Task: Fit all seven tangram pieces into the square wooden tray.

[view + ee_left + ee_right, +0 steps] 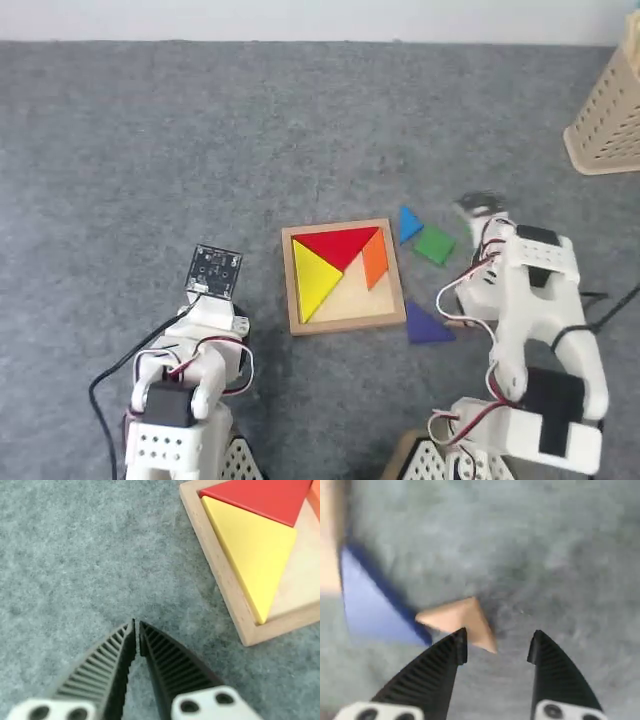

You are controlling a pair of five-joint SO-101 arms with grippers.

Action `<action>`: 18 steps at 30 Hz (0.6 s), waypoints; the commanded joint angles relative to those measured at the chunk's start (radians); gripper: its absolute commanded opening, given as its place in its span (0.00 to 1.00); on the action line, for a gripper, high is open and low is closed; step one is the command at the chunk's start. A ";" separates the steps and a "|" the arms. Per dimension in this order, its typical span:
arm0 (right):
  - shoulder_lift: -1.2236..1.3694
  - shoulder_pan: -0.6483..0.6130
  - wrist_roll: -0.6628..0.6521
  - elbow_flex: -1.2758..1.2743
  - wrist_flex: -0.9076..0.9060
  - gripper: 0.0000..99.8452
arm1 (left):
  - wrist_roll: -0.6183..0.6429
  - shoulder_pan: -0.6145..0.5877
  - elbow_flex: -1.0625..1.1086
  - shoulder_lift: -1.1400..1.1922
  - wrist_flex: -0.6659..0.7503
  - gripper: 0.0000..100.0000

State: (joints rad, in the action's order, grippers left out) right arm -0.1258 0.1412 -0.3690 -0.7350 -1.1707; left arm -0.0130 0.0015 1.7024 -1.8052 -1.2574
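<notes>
Tan tangram triangle (455, 617) off-centre before right gripper (500, 640), jaws wide: likely to skid against purple triangle (370, 605) if closed here.

No text, label, number or sign can be read anywhere.

On my right wrist feed I see the right gripper (500, 639) hanging over the grey carpet (550, 545) with its two black ribbed fingers (427, 677) spread apart and nothing between them. A small tan triangle (457, 617) lies flat on the carpet, one corner reaching into the gap and its edge partly covered by one fingertip. A larger blue triangle (367, 605) lies just beside it, and the two appear to touch. Beyond the blue piece I see a pale tan strip (327, 540), too blurred to identify.
</notes>
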 commanded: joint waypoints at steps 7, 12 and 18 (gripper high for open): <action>0.065 -0.143 0.796 0.147 -0.051 0.22 | 0.006 -0.006 -0.018 -0.020 -0.006 0.01; 0.183 -0.097 0.839 0.196 -0.045 0.22 | 0.006 -0.006 -0.018 -0.020 -0.006 0.01; 0.314 0.012 0.907 0.305 -0.044 0.21 | 0.006 -0.005 -0.018 -0.020 -0.006 0.01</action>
State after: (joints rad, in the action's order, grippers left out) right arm 0.1672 0.1120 0.5056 -0.5079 -1.2213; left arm -0.0130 0.0000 1.7024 -1.8052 -1.2574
